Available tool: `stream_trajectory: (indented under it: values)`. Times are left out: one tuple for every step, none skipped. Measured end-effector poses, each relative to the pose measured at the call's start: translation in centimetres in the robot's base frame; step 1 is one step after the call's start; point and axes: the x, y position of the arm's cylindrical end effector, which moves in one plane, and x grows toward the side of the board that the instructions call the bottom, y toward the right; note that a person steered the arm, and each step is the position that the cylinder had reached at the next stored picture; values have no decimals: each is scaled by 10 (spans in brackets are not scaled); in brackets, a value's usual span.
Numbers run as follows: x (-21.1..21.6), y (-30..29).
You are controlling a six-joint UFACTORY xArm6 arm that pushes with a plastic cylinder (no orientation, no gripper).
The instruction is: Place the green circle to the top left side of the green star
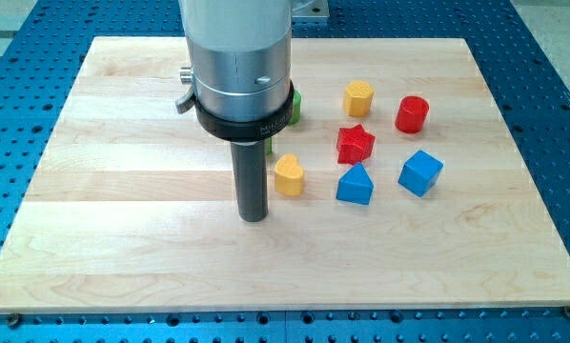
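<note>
My tip point(254, 218) rests on the wooden board point(123, 191), just left of and slightly below the yellow heart point(289, 175). A green block point(294, 107) peeks out from behind the arm's metal housing at its right edge; its shape cannot be made out. A thin sliver of another green block point(269, 146) shows beside the rod, just below the housing. Most of both green blocks is hidden by the arm.
To the view's right of the arm lie a yellow hexagon-like block point(358, 98), a red cylinder point(412, 114), a red star point(356, 144), a blue triangle block point(356, 184) and a blue cube point(419, 172). A blue perforated table point(552, 114) surrounds the board.
</note>
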Motion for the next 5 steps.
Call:
stream_trajectory:
  values:
    - [0, 0]
    - [0, 8]
    - [-9, 10]
    - [-22, 3]
    - [-41, -5]
